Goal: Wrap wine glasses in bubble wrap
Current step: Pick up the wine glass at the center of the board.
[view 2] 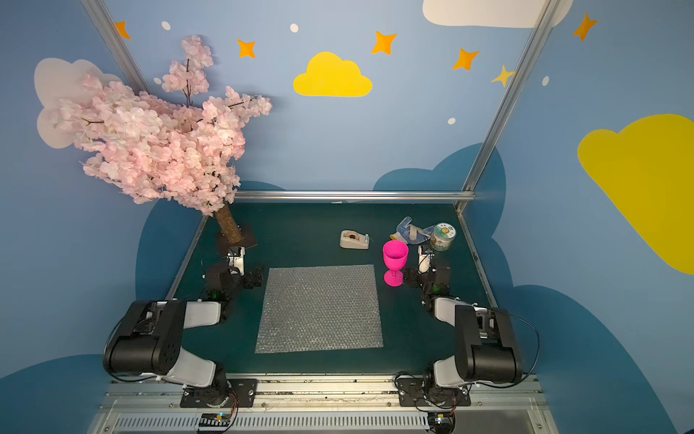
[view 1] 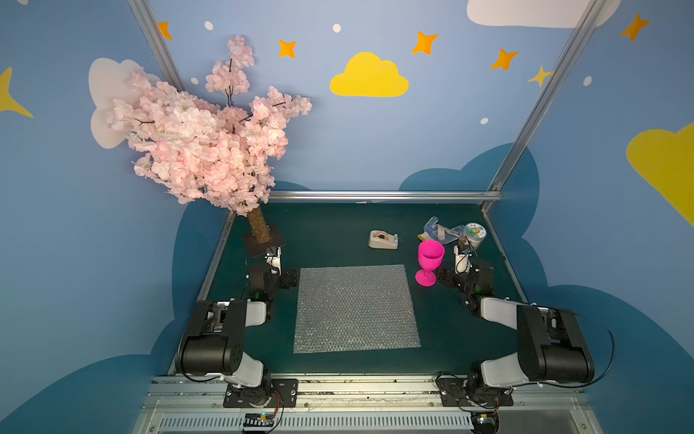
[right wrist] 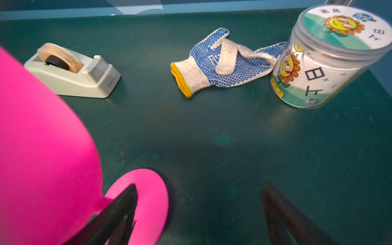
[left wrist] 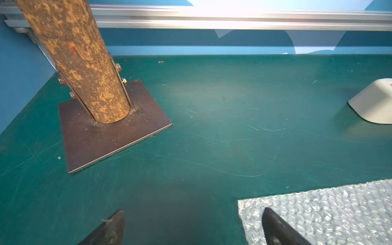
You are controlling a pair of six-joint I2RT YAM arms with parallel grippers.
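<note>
Gaping wide, the left gripper (left wrist: 193,212) is holding nothing in the left wrist view. 1 fingertip (left wrist: 273,224) is hanging over a corner of the bubble wrap (left wrist: 328,212), and the tree trunk (left wrist: 84,74) is rising from its base plate (left wrist: 101,144) on the green table (left wrist: 212,127).

In the right wrist view the right gripper (right wrist: 199,185) is likewise spreading wide and empty, 1 fingertip (right wrist: 125,203) overlapping the foot of the pink wine glass (right wrist: 42,137). Beyond it, a tape dispenser (right wrist: 72,72), glove (right wrist: 216,63) and tub (right wrist: 318,63) are lying.

In both top views the wine glass (view 1: 430,255) is standing upright just beside the flat sheet's far right corner, not on it.
</note>
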